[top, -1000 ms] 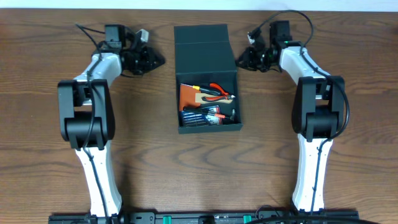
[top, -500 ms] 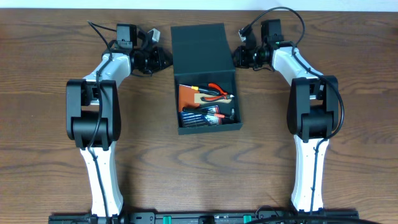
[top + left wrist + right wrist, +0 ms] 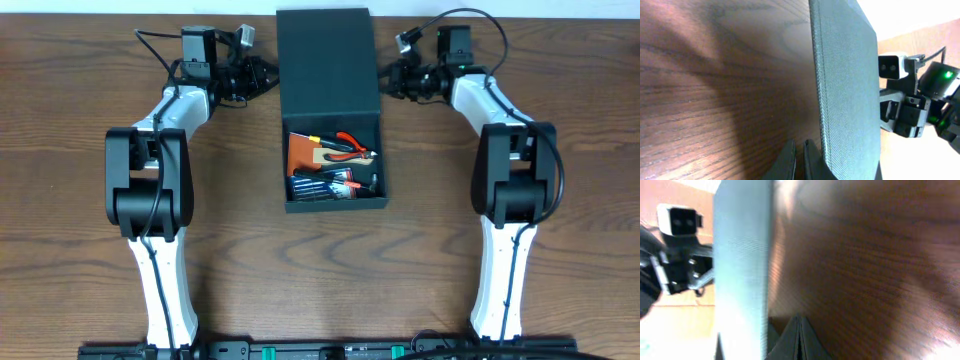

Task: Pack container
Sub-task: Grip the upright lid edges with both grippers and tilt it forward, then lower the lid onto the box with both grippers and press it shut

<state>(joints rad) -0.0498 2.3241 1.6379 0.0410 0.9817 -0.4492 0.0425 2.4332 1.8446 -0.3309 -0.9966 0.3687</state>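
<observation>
dark teal container sitting mid table, tools inside, flap lid swung back, left gripper and right gripper flanking the lid, both finger pairs pressed together, pinching nothing

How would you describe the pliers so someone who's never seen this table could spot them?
On the wooden table, find the dark container in the middle, its lid open. Inside, near the right wall at the lid end, lie the pliers. Only they have red handles; the flat thing beside them is orange.
</observation>
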